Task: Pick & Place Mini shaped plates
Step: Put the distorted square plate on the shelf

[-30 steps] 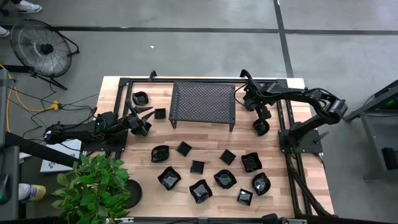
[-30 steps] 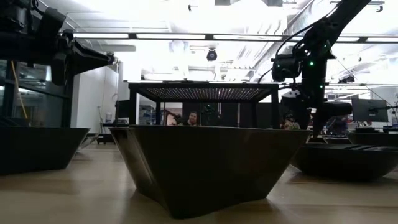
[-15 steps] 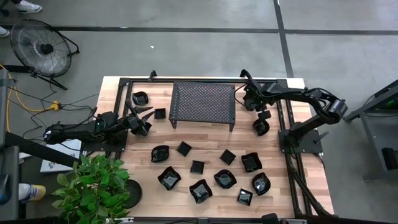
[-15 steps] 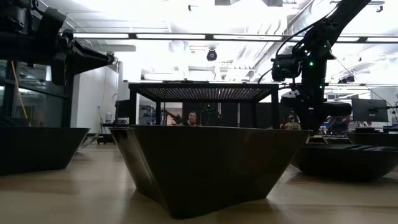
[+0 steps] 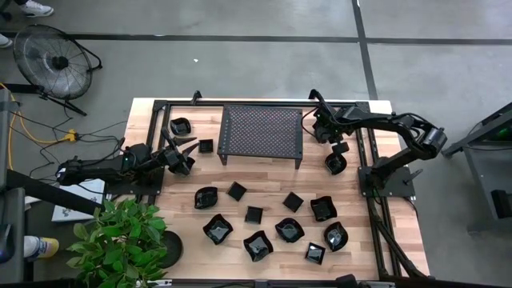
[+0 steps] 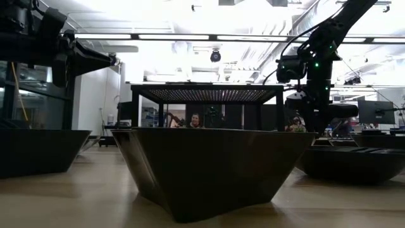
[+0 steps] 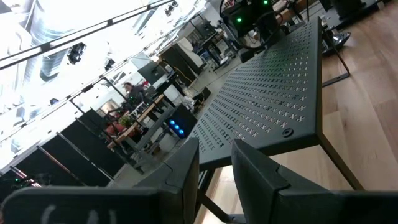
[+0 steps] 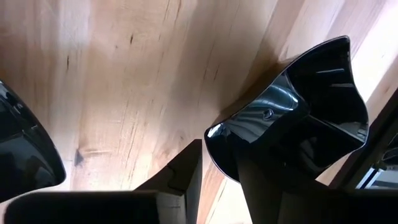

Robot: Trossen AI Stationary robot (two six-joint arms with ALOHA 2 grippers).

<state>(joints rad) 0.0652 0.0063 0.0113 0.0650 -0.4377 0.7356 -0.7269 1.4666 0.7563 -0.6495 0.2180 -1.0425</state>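
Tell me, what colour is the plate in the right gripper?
Glossy black plate, best in the right wrist view.

Black perforated mesh rack (image 5: pixel 261 131) stood on my wooden table (image 5: pixel 240 172) at its far middle, floor fan (image 5: pixel 50 54) sat on grey floor off far left, potted plant (image 5: pixel 122 236) crowded near-left corner, person (image 6: pixel 195 120) showed beyond rack.

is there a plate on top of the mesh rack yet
No, in the high view the top of the mesh rack is bare; the mini shaped plates all lie on the table around it.
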